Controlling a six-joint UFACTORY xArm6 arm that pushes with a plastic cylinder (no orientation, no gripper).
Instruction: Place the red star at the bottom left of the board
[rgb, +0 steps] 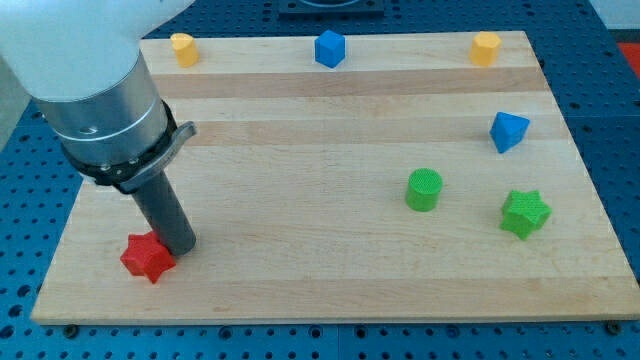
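The red star (146, 257) lies near the board's bottom left corner. My tip (181, 244) stands right beside it, on its right and slightly above, touching or nearly touching it. The dark rod rises from there up to the large grey arm body at the view's top left, which hides part of the board's left side.
The wooden board (300, 150) also carries a yellow block (183, 48) at top left, a blue block (329, 48) at top middle, a yellow block (485, 47) at top right, a blue block (508, 131) at right, a green cylinder (424, 189) and a green star (525, 213).
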